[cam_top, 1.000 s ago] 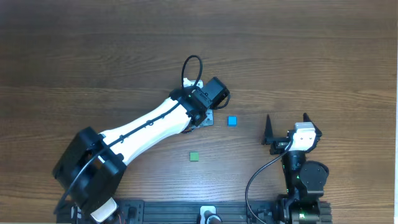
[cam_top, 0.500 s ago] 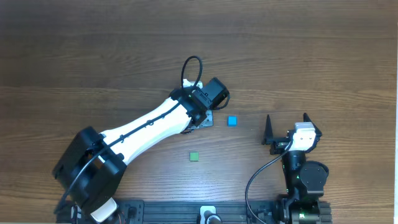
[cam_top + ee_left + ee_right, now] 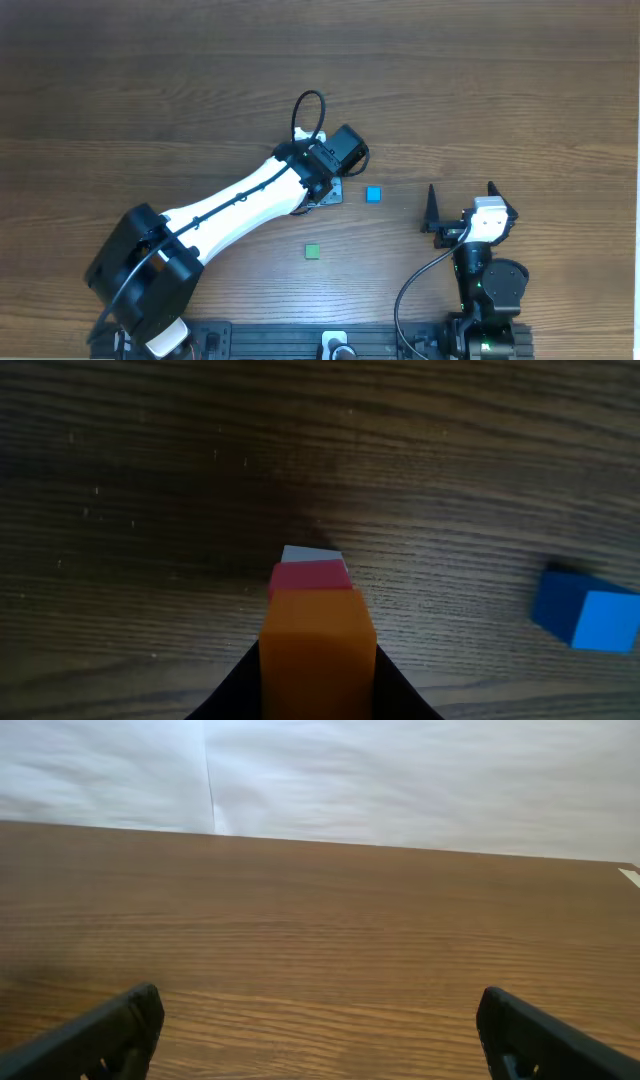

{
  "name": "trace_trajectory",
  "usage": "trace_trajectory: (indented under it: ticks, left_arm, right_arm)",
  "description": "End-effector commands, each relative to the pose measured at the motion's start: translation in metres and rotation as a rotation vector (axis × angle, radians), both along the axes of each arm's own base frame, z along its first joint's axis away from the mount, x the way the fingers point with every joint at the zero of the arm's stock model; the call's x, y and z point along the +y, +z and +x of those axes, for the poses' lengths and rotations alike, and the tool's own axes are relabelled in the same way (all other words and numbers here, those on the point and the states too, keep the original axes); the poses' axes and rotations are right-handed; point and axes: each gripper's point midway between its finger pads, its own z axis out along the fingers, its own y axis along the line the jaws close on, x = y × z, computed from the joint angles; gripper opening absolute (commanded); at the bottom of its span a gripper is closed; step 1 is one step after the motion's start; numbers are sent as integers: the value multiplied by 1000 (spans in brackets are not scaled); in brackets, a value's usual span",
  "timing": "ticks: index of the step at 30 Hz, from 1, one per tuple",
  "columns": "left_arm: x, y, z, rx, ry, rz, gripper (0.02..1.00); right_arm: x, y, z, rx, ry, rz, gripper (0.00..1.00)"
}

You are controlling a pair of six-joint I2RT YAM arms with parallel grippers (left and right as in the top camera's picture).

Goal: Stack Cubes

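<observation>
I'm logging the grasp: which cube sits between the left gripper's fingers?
The orange cube, flanked by the fingers of the left gripper. The red cube shows just beyond it, and the blue cube sits apart, untouched.

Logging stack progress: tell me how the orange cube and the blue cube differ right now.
The orange cube is held in the left gripper, just above a red cube; the blue cube lies alone on the table, with no gripper on it. Colour differs: orange against blue. Both are plain cubes.

Wooden table (image 3: 150,100) with a blue cube (image 3: 373,194), a green cube (image 3: 312,252) and a small cube stack (image 3: 311,574).
</observation>
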Motion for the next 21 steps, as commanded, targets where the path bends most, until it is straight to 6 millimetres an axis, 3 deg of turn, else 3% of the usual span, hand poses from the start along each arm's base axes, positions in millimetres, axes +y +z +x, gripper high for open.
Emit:
trace_trajectory:
  ticks: [1, 8, 13, 19, 21]
  left_arm:
    - [1, -8, -2, 21, 14, 8, 119]
    - [1, -9, -2, 22, 15, 10, 139]
    - [1, -9, -2, 22, 15, 10, 226]
    - [1, -9, -2, 22, 15, 10, 467]
    - [1, -9, -2, 21, 15, 10, 621]
  right_arm:
    - [1, -2, 0, -1, 3, 2, 991]
    - [1, -2, 0, -1, 3, 2, 993]
    - [1, -2, 0, -1, 3, 2, 993]
    - [1, -2, 0, -1, 3, 2, 993]
    - [1, -2, 0, -1, 3, 2, 991]
